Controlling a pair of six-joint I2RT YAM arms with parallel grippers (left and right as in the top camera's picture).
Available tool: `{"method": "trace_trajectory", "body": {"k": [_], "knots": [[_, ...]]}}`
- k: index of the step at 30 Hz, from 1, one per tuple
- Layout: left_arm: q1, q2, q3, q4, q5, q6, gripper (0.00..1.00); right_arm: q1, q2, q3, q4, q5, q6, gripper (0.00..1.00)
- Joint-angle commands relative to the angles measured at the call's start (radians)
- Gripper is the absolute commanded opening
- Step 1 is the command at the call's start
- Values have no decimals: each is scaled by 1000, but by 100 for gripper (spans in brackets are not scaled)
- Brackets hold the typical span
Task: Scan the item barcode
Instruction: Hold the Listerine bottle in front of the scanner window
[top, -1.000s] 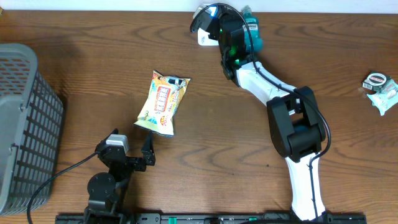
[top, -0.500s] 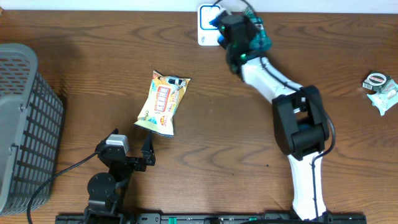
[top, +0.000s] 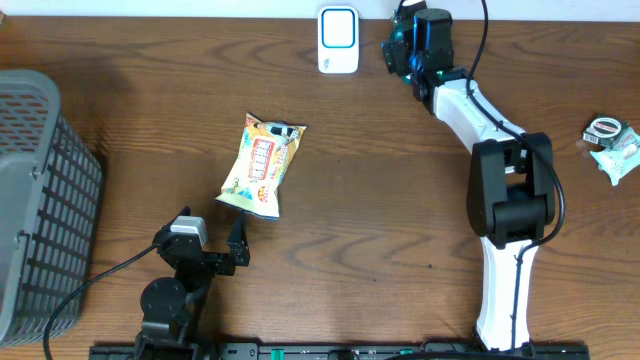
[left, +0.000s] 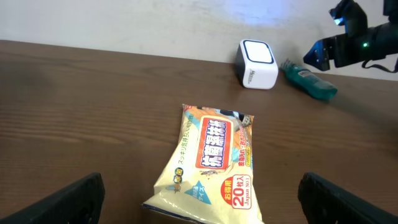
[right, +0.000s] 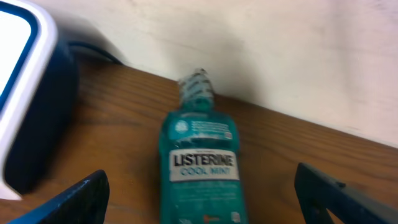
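Note:
A teal Listerine mouthwash bottle (right: 200, 165) lies flat on the table with its cap toward the back wall, just right of the white and blue scanner (top: 338, 40). My right gripper (right: 202, 199) hovers over the bottle, open, and its fingers stand well clear on both sides. From the left wrist view the bottle (left: 309, 81) rests on the wood with the right gripper (left: 333, 50) above it. A yellow wet-wipes pack (top: 262, 165) lies mid-table. My left gripper (top: 212, 232) sits open just in front of the pack (left: 211, 162), holding nothing.
A grey mesh basket (top: 40, 200) stands at the left edge. A tape roll and a small green packet (top: 612, 140) lie at the far right. The back wall runs close behind the scanner (right: 25, 93) and bottle.
My right arm swung right, away from above the scanner, and its gripper went from shut to open. The bottle now lies free on the table. The left arm has not moved.

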Motion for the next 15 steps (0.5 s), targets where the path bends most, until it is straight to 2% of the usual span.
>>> {"method": "trace_trajectory", "body": {"k": [1, 9, 15], "knots": [[4, -2, -16, -24, 6, 10, 98, -11, 69, 19, 16, -43, 59, 90], [4, -2, -16, -24, 6, 10, 98, -48, 127, 53, 41, -44, 96, 90], [4, -2, -16, -24, 6, 10, 98, -59, 178, 90, -33, -48, 96, 88]]}}
